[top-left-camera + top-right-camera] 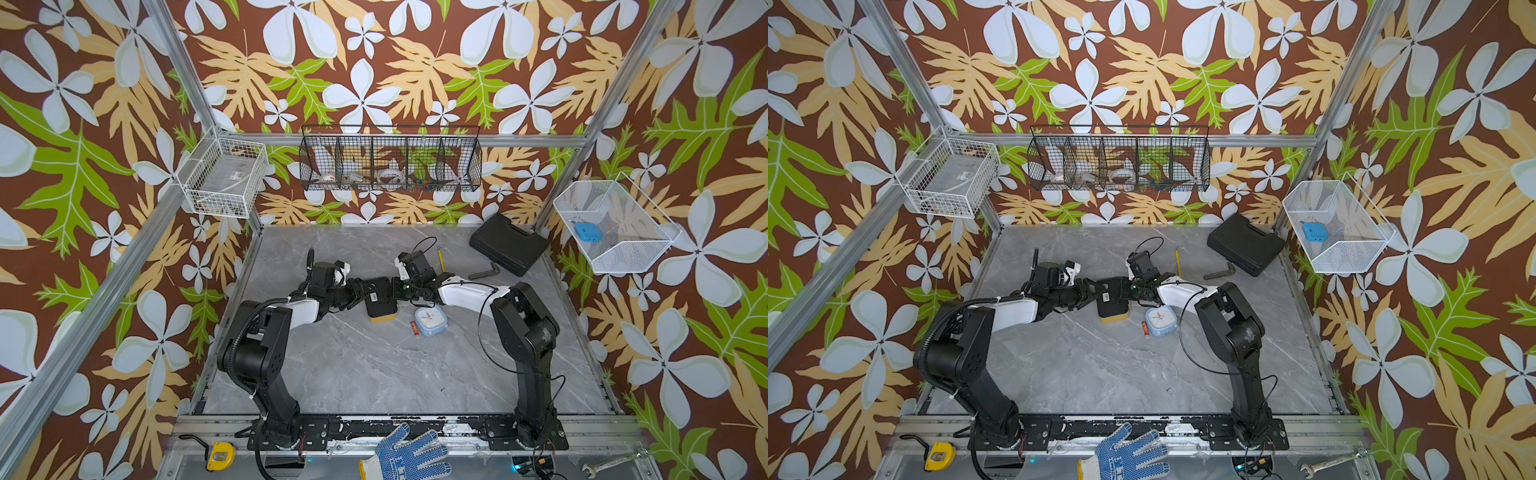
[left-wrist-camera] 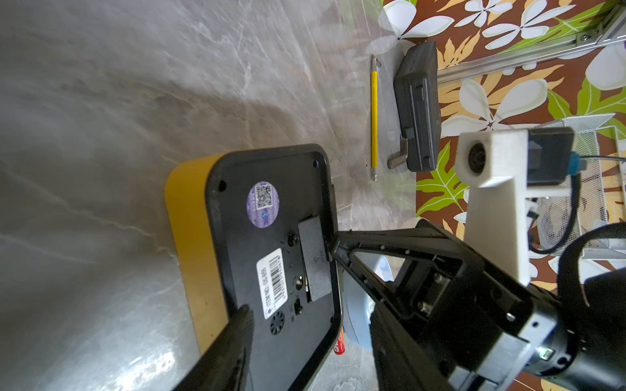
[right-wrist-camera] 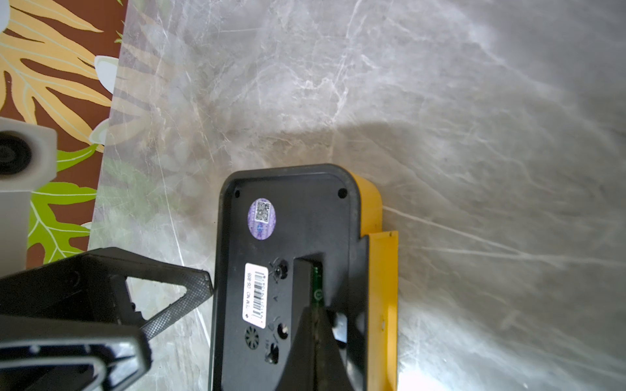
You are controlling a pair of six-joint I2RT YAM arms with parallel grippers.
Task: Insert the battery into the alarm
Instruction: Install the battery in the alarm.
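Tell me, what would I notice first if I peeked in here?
Two black robot arms meet mid-table over a yellow alarm lying black back up. The left gripper hovers part open at its edge; the right gripper, shut, pokes its battery slot. A red battery waits beside a little blue clock.

Both top views look steeply down over the whole tabletop (image 1: pixel 374 374); both wrist views face the yellow alarm's (image 2: pixel 189 237) black back, close.
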